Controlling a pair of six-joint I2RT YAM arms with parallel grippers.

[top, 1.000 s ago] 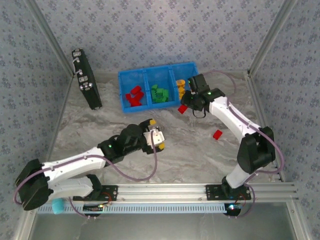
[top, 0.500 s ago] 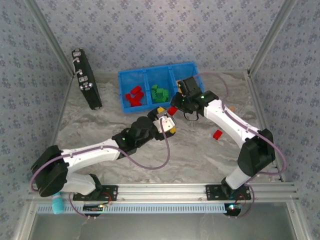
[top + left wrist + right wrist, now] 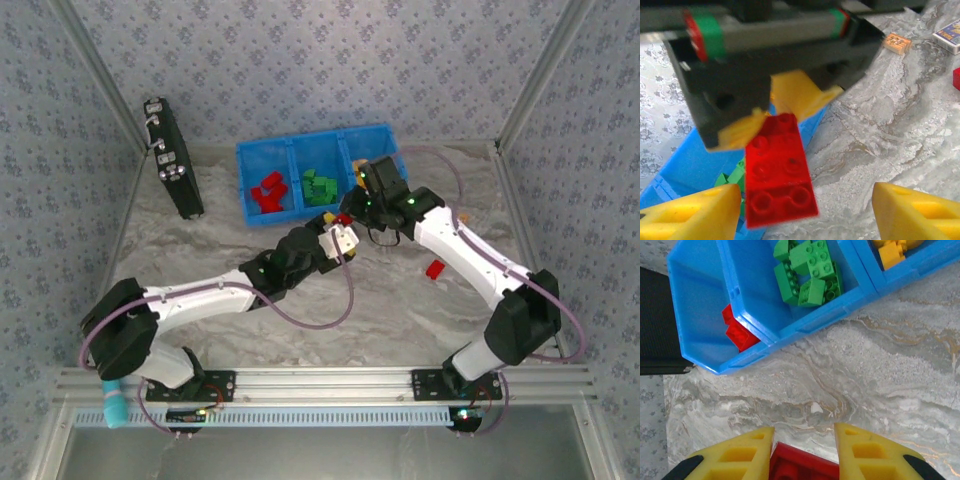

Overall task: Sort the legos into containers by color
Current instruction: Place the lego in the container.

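right gripper point(image 3: 350, 212) is positioned just in front of the near wall of the blue tray point(image 3: 695, 315), near the middle compartment, and is clamped on one red brick point(image 3: 780, 170). in the left wrist view the brick hangs stud side toward the camera from the right gripper's yellow fingertips point(image 3: 795, 95), long axis roughly vertical and slightly tilted. left gripper point(image 3: 340, 238) faces the right gripper from the near left. its yellow fingers point(image 3: 695, 212) are spread wide, one on each side of the brick's lower end. the brick lies close to the left-hand finger; contact cannot be confirmed. tray contents: red bricks point(image 3: 268, 192) in the left compartment, green bricks point(image 3: 318, 187) in the middle compartment, orange-yellow bricks point(image 3: 890, 252) in the right compartment, which is partly covered by the right arm in the overhead view. a loose red brick point(image 3: 434, 268) lies on the marbled table point(image 3: 400, 310), to the right of the grippers and well apart from the tray. a black case point(image 3: 170, 160) leans at the far left, beside the tray.
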